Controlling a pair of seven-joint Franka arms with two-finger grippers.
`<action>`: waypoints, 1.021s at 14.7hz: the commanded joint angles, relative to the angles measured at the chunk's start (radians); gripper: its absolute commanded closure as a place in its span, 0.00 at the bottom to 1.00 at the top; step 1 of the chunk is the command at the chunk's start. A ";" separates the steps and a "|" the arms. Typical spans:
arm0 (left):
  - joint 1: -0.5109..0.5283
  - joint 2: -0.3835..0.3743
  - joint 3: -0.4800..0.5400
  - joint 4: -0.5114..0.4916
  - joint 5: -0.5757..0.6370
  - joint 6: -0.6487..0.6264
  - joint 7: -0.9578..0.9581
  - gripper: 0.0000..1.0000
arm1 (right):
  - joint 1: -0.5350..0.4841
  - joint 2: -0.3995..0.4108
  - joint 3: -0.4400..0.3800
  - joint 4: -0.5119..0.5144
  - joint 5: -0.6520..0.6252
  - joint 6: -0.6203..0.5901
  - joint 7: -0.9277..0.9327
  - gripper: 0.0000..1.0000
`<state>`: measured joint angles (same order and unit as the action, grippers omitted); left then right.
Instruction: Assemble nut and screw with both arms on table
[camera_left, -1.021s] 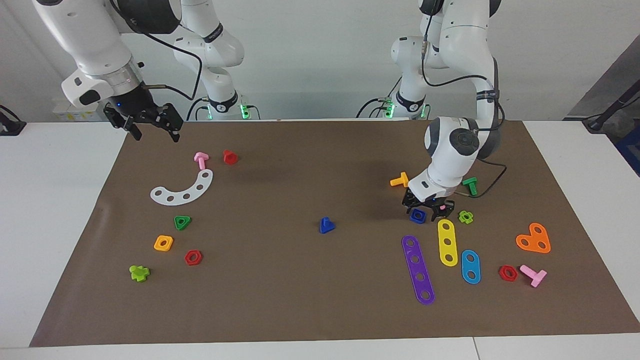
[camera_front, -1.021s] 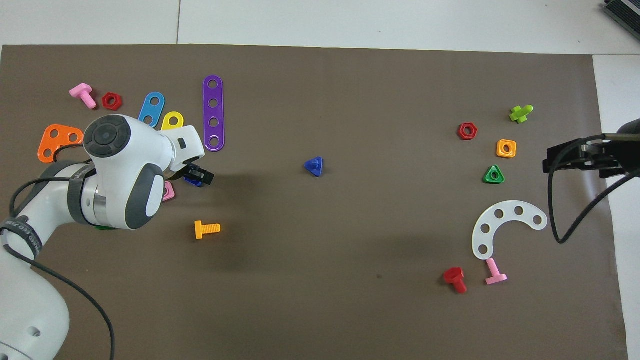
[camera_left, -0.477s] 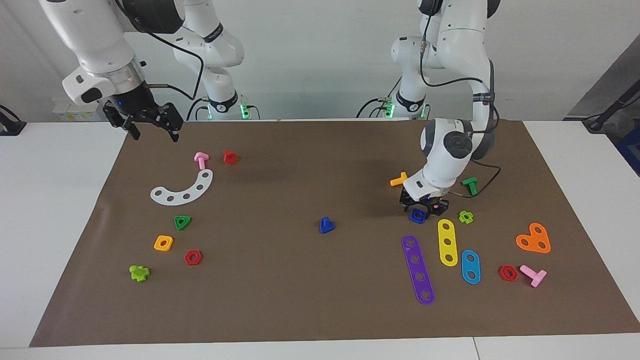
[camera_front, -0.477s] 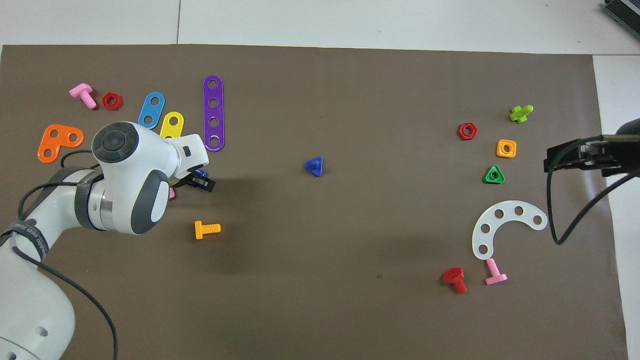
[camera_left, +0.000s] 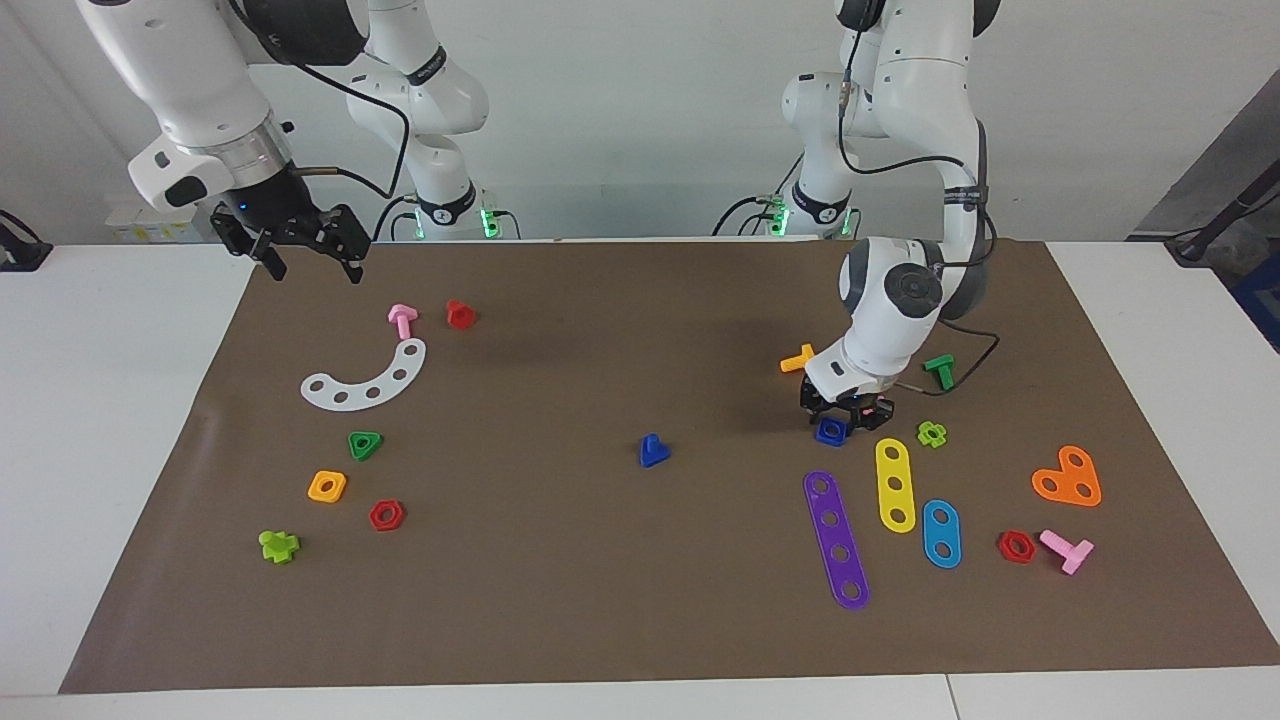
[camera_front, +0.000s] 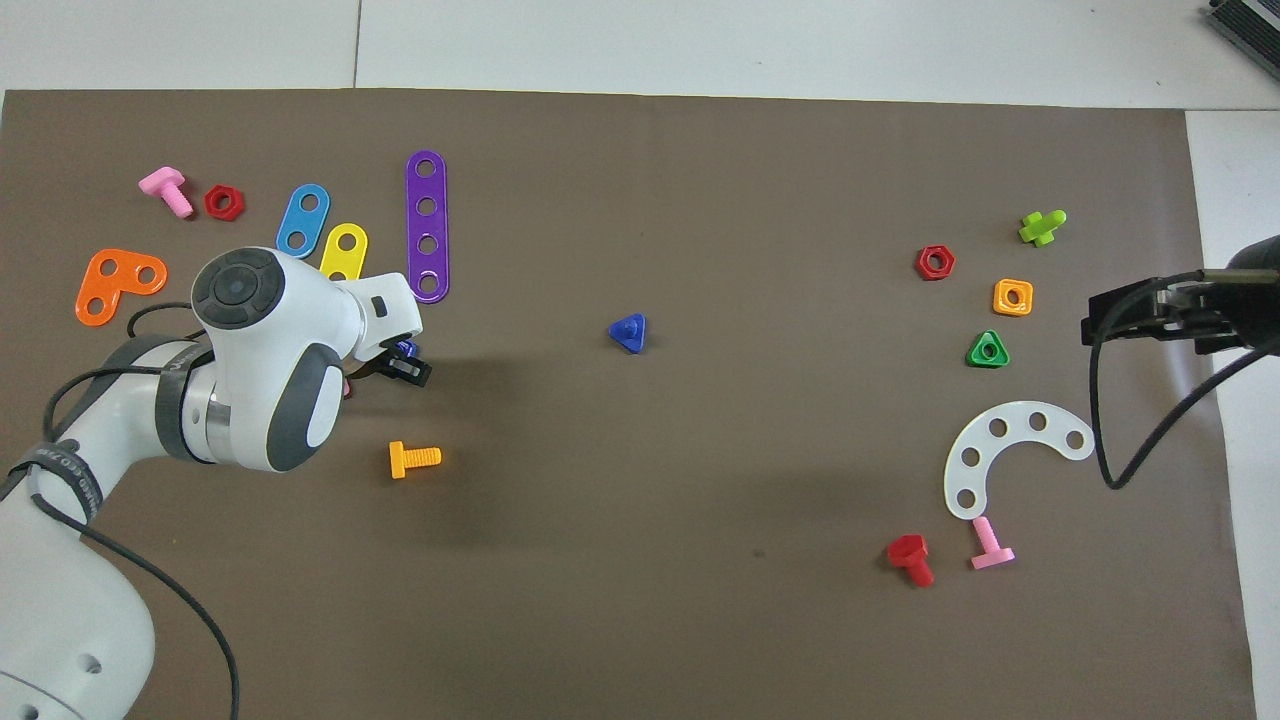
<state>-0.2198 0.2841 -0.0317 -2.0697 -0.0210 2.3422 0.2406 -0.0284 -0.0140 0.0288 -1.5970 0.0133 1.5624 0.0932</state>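
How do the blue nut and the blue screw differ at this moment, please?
The blue nut is square with a centre hole; the blue screw has a triangular head. The nut lies at the left arm's end of the mat, right under the left gripper, which is down around it; the screw lies alone mid-mat with no gripper near. Both are small, blue plastic and rest on the mat.

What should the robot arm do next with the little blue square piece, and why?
Probably finish closing and then lift. The left gripper is down on the mat, its jaws at the blue nut, which still lies flat there. The blue screw waits at mid-mat, and the right gripper hangs open above the mat's edge, so the nut has to come up first.
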 joint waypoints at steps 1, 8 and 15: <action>-0.016 -0.025 0.018 -0.032 -0.014 0.023 0.019 0.47 | -0.010 -0.027 0.003 -0.038 0.016 0.025 -0.006 0.00; -0.010 -0.014 0.018 0.016 -0.013 0.002 0.016 0.68 | -0.010 -0.029 0.003 -0.040 0.016 0.024 -0.004 0.00; -0.064 0.023 0.019 0.203 -0.014 -0.181 -0.239 0.71 | -0.011 -0.029 0.003 -0.040 0.016 0.024 -0.006 0.00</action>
<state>-0.2373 0.2805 -0.0279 -1.9415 -0.0234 2.2307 0.0885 -0.0292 -0.0154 0.0287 -1.5998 0.0136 1.5624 0.0932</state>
